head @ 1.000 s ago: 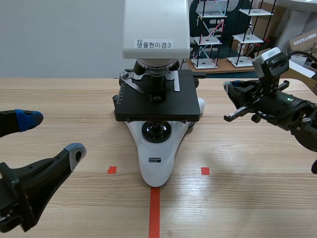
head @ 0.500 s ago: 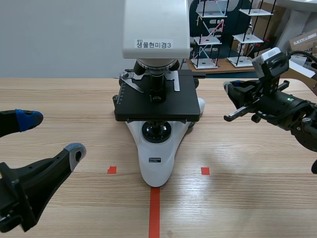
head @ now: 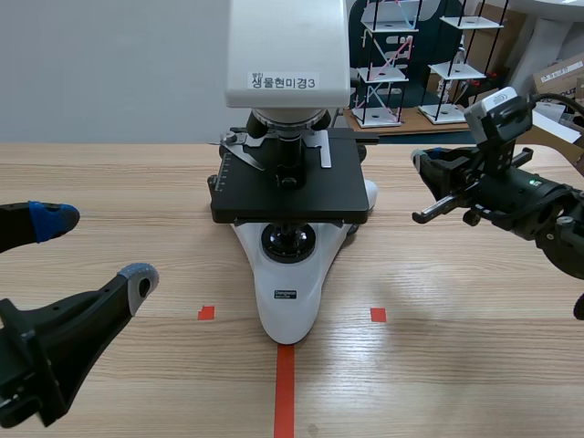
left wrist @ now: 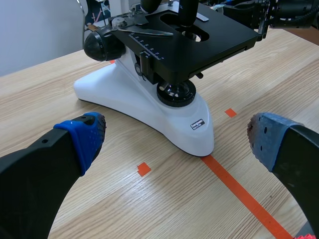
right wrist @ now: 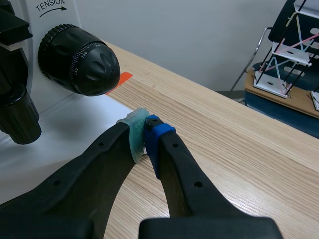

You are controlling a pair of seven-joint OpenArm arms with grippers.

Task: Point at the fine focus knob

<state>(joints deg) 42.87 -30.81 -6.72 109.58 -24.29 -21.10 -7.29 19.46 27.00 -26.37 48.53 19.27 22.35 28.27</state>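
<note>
A white microscope (head: 287,301) with a black stage (head: 290,187) stands mid-table. Its black focus knob (right wrist: 79,60), a small fine knob set on a larger ribbed one, shows in the right wrist view just ahead of my right gripper (right wrist: 144,130), whose fingers are shut on nothing; the tips sit a short way off the knob, not touching. In the scene view the right gripper (head: 422,161) hovers beside the stage's right edge. My left gripper (head: 96,246) is open, low at the near left. The left wrist view shows the microscope base (left wrist: 164,122) ahead of it, and the opposite knob (left wrist: 102,46).
Orange-red tape marks (head: 285,392) lie on the wooden table in front of the microscope. Wire shelf racks (head: 388,64) and a cardboard box (head: 558,78) stand beyond the table's far edge at the right.
</note>
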